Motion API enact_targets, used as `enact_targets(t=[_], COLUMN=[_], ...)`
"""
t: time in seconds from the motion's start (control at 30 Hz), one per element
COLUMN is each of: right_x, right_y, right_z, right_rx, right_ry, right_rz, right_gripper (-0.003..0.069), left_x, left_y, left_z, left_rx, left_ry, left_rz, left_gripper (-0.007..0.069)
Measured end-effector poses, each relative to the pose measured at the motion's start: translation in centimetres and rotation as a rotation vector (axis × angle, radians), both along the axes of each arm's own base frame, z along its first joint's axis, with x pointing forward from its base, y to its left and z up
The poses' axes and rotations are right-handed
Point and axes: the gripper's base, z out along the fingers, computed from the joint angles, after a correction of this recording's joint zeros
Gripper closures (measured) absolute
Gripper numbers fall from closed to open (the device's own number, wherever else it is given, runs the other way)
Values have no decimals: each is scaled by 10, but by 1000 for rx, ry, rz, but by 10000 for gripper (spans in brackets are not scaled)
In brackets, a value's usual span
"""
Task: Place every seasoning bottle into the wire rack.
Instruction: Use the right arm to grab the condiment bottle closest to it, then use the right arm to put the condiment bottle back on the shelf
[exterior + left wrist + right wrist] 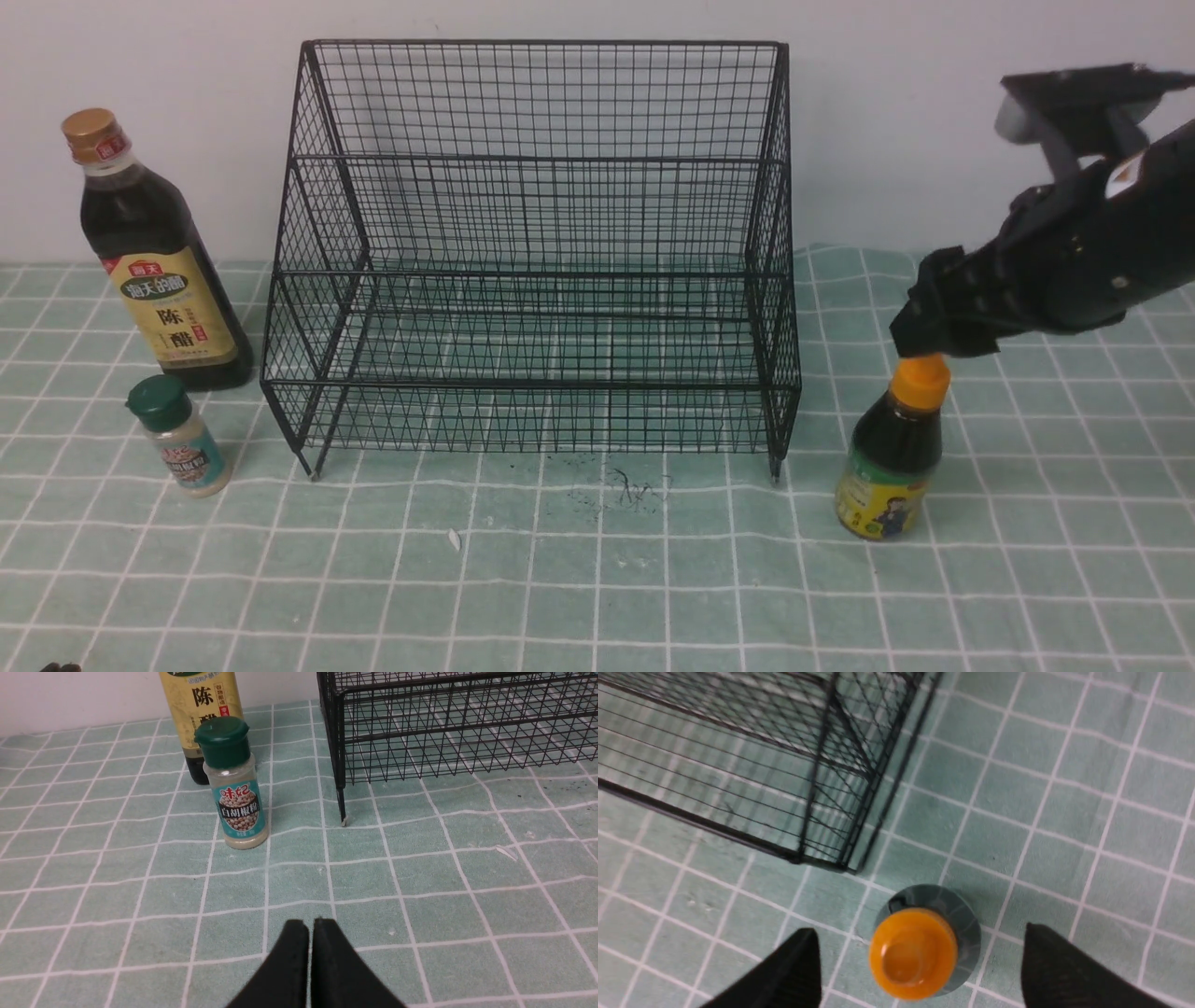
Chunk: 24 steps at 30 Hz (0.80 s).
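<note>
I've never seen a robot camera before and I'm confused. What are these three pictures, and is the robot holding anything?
It's a robot with two arms, each ending in a pinching gripper. The wide picture looks forward from between the arms; the others come from wrist cameras. On the checked cloth stand a wire rack, a vinegar bottle and green-capped shaker left of it, and an orange-capped squeeze bottle on the right. The left gripper is shut and empty. The right gripper is open over the orange cap, holding nothing.
</note>
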Motion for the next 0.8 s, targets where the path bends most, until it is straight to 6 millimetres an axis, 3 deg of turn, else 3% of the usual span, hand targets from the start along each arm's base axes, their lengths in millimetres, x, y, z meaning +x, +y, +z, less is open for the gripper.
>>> enact_targets(t=[0.2,0.27,0.33,0.43,0.53,0.63,0.77,0.8], right_x=[17,22,24,23,17,0,-19,-26], right_y=[6,7,8,8,6,2,3,9], right_z=[-34,-44,-51,-50,-45,-20,21,41], right_rx=[-24,-30,-31,-40,-56,-52,-16,4], right_ry=[84,105,126,129,144,130,61,22], right_rz=[-7,-8,-9,7,32,52,81,118], right_gripper=[106,157,285,350,330,329,329,329], left_x=[0,0,0,0,0,0,0,0], left_y=[0,0,0,0,0,0,0,0], left_z=[0,0,0,0,0,0,0,0], left_rx=[0,0,0,0,0,0,0,0], left_ry=[0,0,0,0,0,0,0,0], left_rz=[0,0,0,0,0,0,0,0], left_gripper=[631,631,631,631,631,631,631,631])
